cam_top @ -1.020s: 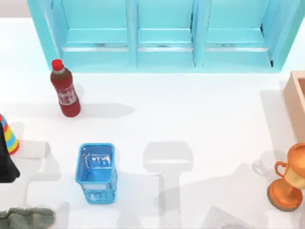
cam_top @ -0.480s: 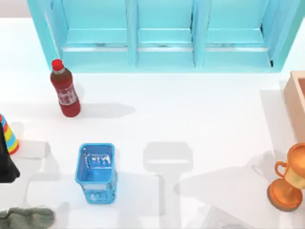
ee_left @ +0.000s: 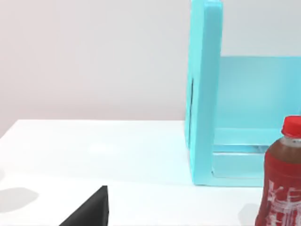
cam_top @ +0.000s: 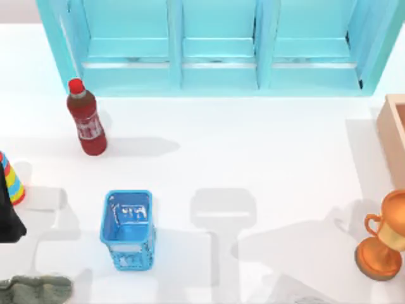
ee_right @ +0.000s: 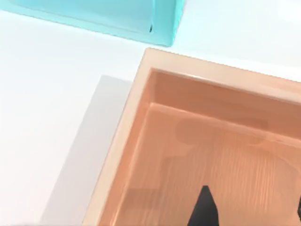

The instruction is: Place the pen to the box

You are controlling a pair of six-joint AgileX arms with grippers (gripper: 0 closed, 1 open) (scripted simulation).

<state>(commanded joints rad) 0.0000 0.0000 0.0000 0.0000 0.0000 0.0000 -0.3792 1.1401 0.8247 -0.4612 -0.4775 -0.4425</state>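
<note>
One thick-walled, wood-grained box (ee_right: 197, 141) sits beneath the right end effector (ee_right: 251, 207).

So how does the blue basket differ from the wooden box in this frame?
The blue basket is small, mesh-walled plastic, standing at the table's front left; the box is light tan wood with thick solid walls, at the right edge, partly cut off. In the right wrist view the box looks larger, with a darker brownish inside. Both are open-topped and hold nothing visible.

Rendered simulation tabletop, no real room: flat white table (cam_top: 253, 158), turquoise shelf unit (cam_top: 215, 47) against a blank wall, unrelated props scattered about (red bottle (cam_top: 87, 118), blue mesh basket (cam_top: 128, 228), bronze trophy (cam_top: 383, 237)).
</note>
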